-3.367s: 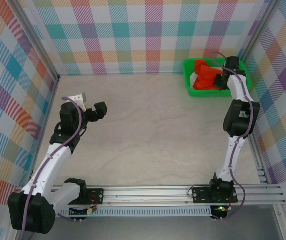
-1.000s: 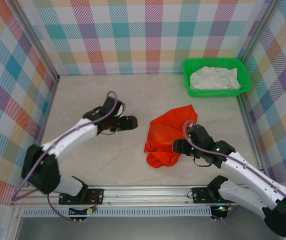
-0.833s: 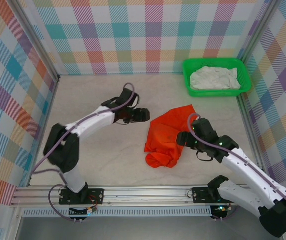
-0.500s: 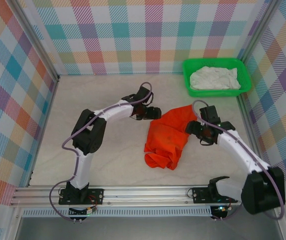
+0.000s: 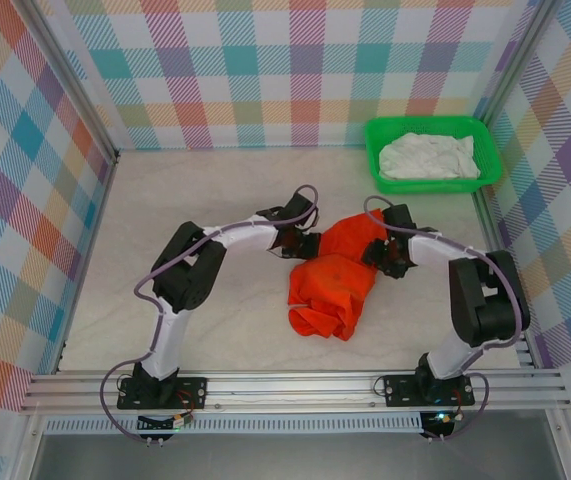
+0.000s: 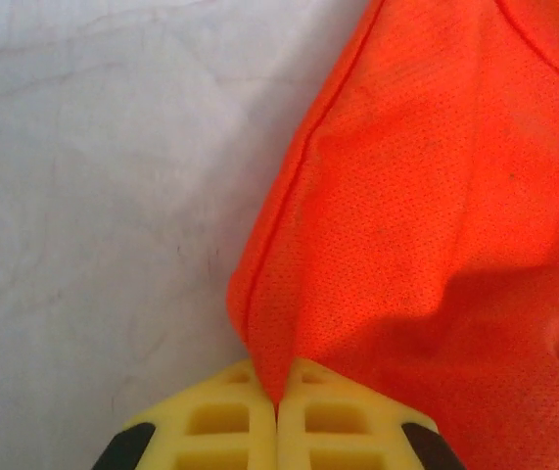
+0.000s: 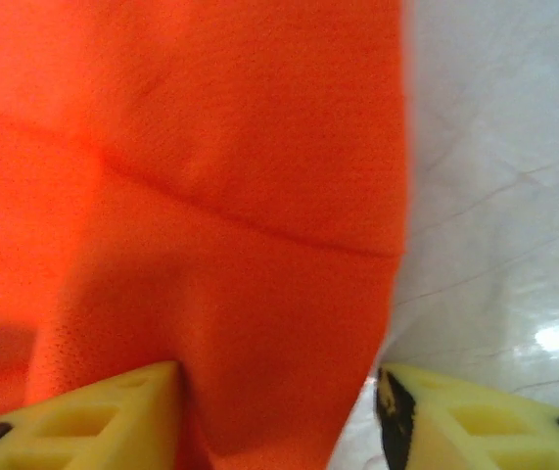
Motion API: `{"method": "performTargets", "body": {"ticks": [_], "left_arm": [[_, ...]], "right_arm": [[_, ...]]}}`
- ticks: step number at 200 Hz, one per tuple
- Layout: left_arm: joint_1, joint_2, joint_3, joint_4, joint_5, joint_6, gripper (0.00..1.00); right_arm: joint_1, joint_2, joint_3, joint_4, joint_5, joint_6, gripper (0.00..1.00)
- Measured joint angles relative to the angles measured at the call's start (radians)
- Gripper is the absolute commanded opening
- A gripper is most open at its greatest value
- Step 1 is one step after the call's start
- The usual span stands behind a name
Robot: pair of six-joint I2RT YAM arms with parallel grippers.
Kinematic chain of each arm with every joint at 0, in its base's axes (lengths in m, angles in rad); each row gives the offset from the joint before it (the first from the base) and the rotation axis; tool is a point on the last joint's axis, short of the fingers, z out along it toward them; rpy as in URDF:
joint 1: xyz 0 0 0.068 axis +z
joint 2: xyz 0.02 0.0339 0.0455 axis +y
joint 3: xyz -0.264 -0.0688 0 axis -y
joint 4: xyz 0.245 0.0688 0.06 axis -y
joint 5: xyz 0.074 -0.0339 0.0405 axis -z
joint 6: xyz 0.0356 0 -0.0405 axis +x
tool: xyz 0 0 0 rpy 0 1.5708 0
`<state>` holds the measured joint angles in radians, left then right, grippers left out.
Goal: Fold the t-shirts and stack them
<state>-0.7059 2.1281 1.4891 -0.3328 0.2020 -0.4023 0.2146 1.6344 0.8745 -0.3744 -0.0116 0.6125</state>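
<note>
Marbled tabletop [image 5: 215,190], orange t-shirt [image 5: 330,285] centre; plaid walls [image 5: 265,70]; green basket [image 5: 374,150] far-right.

We log that the left gripper [image 5: 303,243] has swung right and pinched shut on the left edge of the orange t-shirt [image 5: 333,285]. The right gripper [image 5: 380,255] has moved to its right edge, jaws narrower, astride cloth.

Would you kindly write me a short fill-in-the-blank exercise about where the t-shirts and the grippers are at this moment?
1. The white t-shirt lies in the ____ basket.
2. The left gripper is ____ on an edge of the orange t-shirt.
3. The right gripper has that shirt's cloth ____ its two fingers.

Missing words: green; shut; between.
</note>
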Motion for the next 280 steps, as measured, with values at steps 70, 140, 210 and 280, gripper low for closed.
{"method": "performTargets", "body": {"ticks": [70, 140, 210, 280], "left_arm": [[-0.017, -0.352, -0.325, -0.031, -0.123, -0.038, 0.00], [-0.033, -0.697, -0.604, -0.054, -0.193, -0.159, 0.00], [-0.084, -0.728, -0.630, -0.066, -0.206, -0.212, 0.00], [-0.089, -0.728, -0.622, -0.094, -0.224, -0.211, 0.00]], "right_arm": [[0.019, 0.257, 0.296, 0.023, -0.201, -0.032, 0.20], [0.251, 0.648, 0.976, -0.150, -0.322, -0.094, 0.23], [0.379, 0.744, 1.229, -0.299, -0.356, -0.110, 0.41], [0.352, -0.016, 0.528, -0.292, -0.100, -0.079, 0.60]]}}
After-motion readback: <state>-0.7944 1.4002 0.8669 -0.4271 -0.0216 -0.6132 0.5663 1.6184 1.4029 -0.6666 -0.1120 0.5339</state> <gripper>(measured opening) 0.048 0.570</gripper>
